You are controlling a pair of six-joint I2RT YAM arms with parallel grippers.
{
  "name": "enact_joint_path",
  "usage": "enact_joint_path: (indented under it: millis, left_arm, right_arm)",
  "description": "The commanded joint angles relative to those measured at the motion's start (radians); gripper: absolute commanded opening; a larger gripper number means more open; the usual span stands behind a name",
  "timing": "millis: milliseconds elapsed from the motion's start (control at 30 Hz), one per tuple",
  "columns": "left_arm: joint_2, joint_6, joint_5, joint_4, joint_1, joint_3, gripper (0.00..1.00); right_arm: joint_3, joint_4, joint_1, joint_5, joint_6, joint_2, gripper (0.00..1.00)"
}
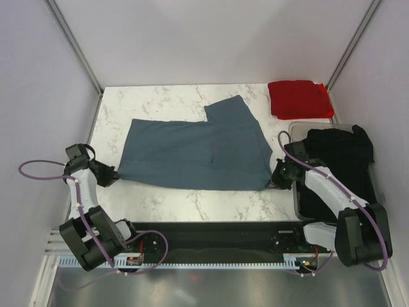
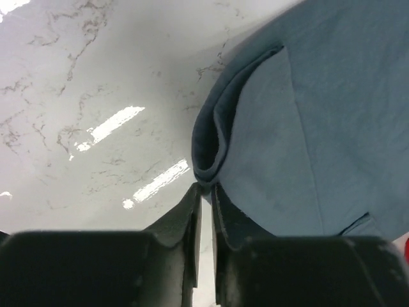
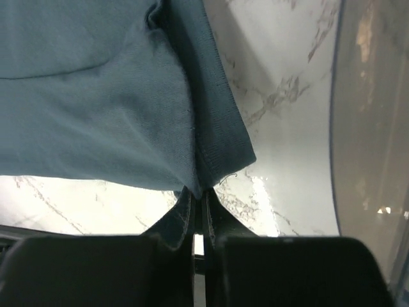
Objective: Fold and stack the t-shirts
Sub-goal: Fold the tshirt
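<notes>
The slate blue-grey t-shirt (image 1: 198, 150) lies partly folded across the middle of the marble table, one flap sticking up toward the back. My left gripper (image 1: 115, 174) is shut on its near-left corner (image 2: 208, 160). My right gripper (image 1: 273, 181) is shut on its near-right corner (image 3: 204, 160). A folded bright red t-shirt (image 1: 299, 98) sits at the back right corner. Black t-shirts (image 1: 339, 160) are heaped in a tray at the right.
The clear tray (image 1: 298, 128) holding the black shirts stands partly beneath the right arm; its rim shows in the right wrist view (image 3: 335, 128). Grey walls enclose the table on three sides. Bare marble (image 1: 166, 102) lies behind the blue-grey shirt.
</notes>
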Motion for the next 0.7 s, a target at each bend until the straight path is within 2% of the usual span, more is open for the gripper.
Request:
enact_joint_path:
  millis: [0, 33, 67, 100, 167, 233, 300, 433, 533, 567, 633, 667]
  left_arm:
    - [-0.042, 0.009, 0.066, -0.021, 0.023, 0.003, 0.18]
    - [-0.05, 0.014, 0.097, -0.033, 0.023, 0.009, 0.32]
    - [-0.056, 0.02, 0.114, -0.04, 0.026, 0.013, 0.55]
    - [-0.076, 0.025, 0.123, -0.043, 0.026, 0.019, 0.61]
    - [-0.097, 0.034, 0.16, -0.05, 0.024, 0.024, 0.7]
    - [-0.122, 0.08, 0.233, -0.047, 0.024, 0.039, 0.72]
    - [-0.134, 0.14, 0.245, -0.056, 0.0, 0.074, 0.73]
    - [-0.163, 0.192, 0.098, -0.058, -0.135, 0.119, 0.72]
    - [-0.163, 0.227, -0.005, -0.06, -0.218, 0.136, 0.72]
    - [-0.16, 0.22, -0.018, -0.053, -0.252, 0.125, 0.72]
    - [-0.157, 0.215, -0.015, -0.037, -0.276, 0.109, 0.72]
    - [-0.157, 0.213, -0.012, -0.027, -0.287, 0.099, 0.7]
  right_arm:
    - [-0.043, 0.021, -0.003, -0.059, 0.075, -0.089, 0.09]
    - [-0.046, 0.019, -0.003, -0.069, 0.08, -0.119, 0.2]
    - [-0.041, 0.015, -0.003, -0.073, 0.092, -0.182, 0.55]
    - [-0.031, 0.009, -0.003, -0.066, 0.095, -0.211, 0.69]
    - [0.032, -0.025, -0.002, -0.046, 0.092, -0.262, 0.83]
    - [0.09, -0.059, -0.003, -0.012, 0.068, -0.259, 0.83]
    - [0.186, -0.065, 0.0, 0.014, 0.031, -0.227, 0.83]
    - [0.354, 0.01, 0.018, 0.036, -0.047, -0.092, 0.83]
    - [0.557, 0.015, 0.037, 0.04, -0.134, 0.134, 0.83]
    - [0.668, 0.015, 0.04, 0.042, -0.153, 0.264, 0.84]
    - [0.788, 0.005, 0.04, 0.048, -0.19, 0.395, 0.83]
    - [0.907, 0.005, 0.04, 0.052, -0.204, 0.522, 0.82]
